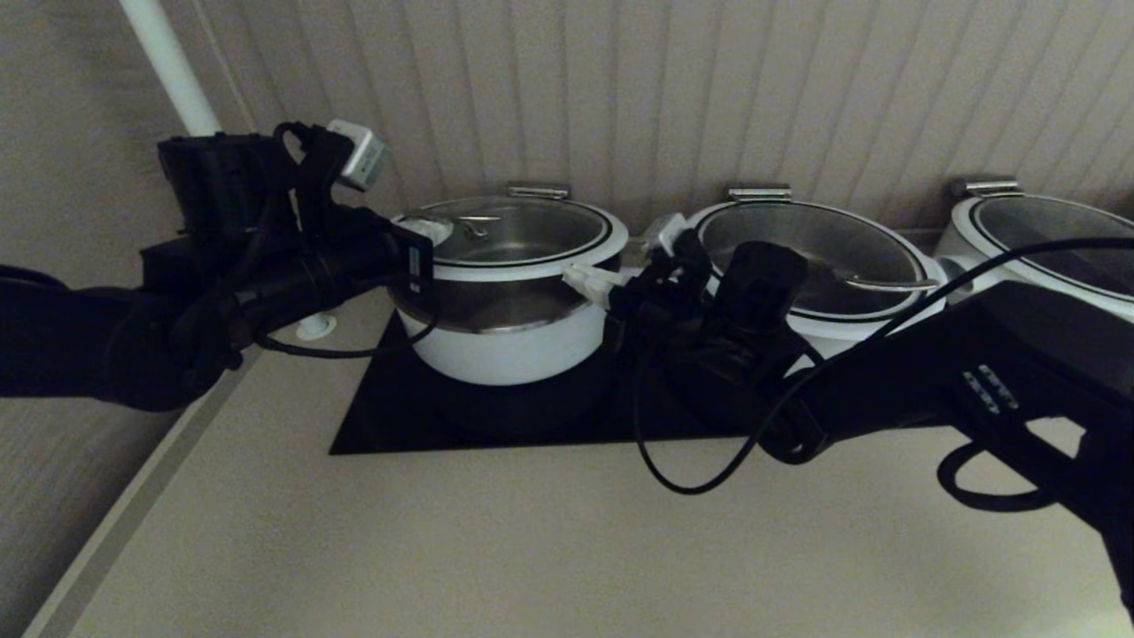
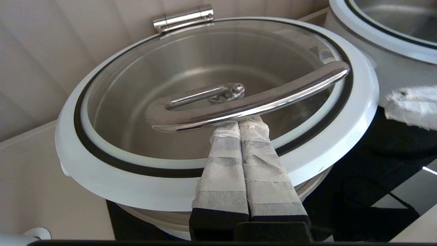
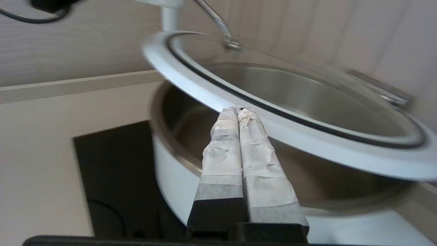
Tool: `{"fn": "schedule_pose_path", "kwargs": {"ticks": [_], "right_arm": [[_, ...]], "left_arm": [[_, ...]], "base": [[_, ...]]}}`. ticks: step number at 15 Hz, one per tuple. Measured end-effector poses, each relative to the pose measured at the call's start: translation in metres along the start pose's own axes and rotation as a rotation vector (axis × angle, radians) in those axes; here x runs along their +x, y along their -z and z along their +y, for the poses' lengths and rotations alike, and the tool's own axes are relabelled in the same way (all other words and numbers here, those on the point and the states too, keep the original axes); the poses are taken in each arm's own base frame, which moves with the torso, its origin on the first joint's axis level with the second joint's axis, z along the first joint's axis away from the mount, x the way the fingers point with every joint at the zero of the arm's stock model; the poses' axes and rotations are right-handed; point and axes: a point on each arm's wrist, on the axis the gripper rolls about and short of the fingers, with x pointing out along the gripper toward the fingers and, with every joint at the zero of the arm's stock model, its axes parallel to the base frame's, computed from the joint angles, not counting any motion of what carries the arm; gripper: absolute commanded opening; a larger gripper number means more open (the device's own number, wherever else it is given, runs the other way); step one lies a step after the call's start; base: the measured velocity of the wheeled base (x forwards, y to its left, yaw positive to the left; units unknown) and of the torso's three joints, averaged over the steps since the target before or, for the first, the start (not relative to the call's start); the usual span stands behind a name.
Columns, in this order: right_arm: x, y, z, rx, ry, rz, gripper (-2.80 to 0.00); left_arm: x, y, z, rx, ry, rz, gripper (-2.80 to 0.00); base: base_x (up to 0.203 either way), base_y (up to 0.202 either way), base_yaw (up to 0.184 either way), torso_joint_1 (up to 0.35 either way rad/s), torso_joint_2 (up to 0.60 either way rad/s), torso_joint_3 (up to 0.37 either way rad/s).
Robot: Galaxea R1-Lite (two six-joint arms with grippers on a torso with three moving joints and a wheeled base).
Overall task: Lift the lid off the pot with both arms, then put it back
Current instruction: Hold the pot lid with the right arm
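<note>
The lid (image 1: 514, 235), clear glass with a white rim, hangs a little above the white pot (image 1: 505, 350); the pot's steel inner wall shows in the gap. My left gripper (image 1: 438, 229) is shut, and its taped fingertips (image 2: 251, 124) sit under the lid's arched steel handle (image 2: 266, 100), touching it from below. My right gripper (image 1: 585, 276) is shut too, and its tips (image 3: 235, 112) are at the outer face of the lid's white rim (image 3: 307, 143) on the opposite side. The pot (image 3: 170, 171) stands below on the black cooktop (image 1: 390, 416).
Two wider white pots with glass lids (image 1: 824, 257) (image 1: 1054, 239) stand in a row to the right, close to my right arm. A panelled wall with steel clips (image 1: 538, 190) runs behind. A white pole (image 1: 168, 66) stands at the back left. Beige counter (image 1: 532, 549) lies in front.
</note>
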Motion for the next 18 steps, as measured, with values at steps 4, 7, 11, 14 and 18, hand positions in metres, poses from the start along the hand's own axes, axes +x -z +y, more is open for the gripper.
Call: {"fn": "schedule_pose_path", "kwargs": {"ticks": [4, 7, 11, 14, 18], "right_arm": [[0.002, 0.005, 0.013, 0.018, -0.029, 0.018, -2.80], [-0.001, 0.010, 0.021, 0.032, -0.043, 0.041, -2.80], [-0.002, 0.018, 0.022, 0.041, -0.044, 0.060, -2.80], [0.000, 0.025, 0.020, 0.041, -0.036, 0.067, -2.80], [0.009, 0.033, 0.012, 0.035, -0.019, 0.063, -2.80]], "left_arm": [[0.004, 0.002, 0.000, -0.001, 0.001, 0.004, -2.80], [0.009, 0.001, 0.001, -0.001, 0.001, -0.001, -2.80], [0.017, -0.001, 0.003, 0.002, 0.001, -0.015, -2.80], [0.019, -0.001, 0.003, 0.002, 0.001, -0.015, -2.80], [0.018, -0.001, 0.003, 0.003, 0.000, -0.016, -2.80]], "base": [[0.000, 0.000, 0.000, 0.000, 0.00, 0.000], [0.000, 0.000, 0.000, 0.000, 0.00, 0.000], [0.000, 0.000, 0.000, 0.000, 0.00, 0.000], [0.000, 0.000, 0.000, 0.000, 0.00, 0.000], [0.000, 0.000, 0.000, 0.000, 0.00, 0.000]]}}
